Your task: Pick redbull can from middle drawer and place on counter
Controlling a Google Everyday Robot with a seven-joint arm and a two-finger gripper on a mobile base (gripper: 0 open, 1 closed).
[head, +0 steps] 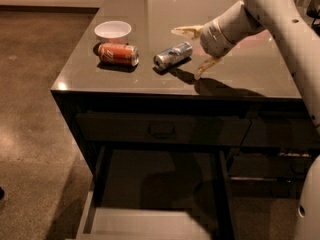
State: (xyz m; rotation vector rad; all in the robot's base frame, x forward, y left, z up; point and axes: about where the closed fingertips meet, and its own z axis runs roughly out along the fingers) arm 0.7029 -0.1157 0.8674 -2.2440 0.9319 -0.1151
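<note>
The redbull can [172, 55], slim blue-and-silver metal, lies on its side on the glossy grey-brown counter [250, 69], right of a white round bowl [113, 31] and an orange-red soda can [118, 54], also lying flat. Just right of it the gripper [186, 53] hovers, fingers spread wide, grasping nothing.

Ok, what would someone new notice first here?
The robot's open hand hovers over the counter, just right of the redbull can lying on its side. Left of it are an orange can and a white bowl. Below, the middle drawer stands pulled out.
</note>
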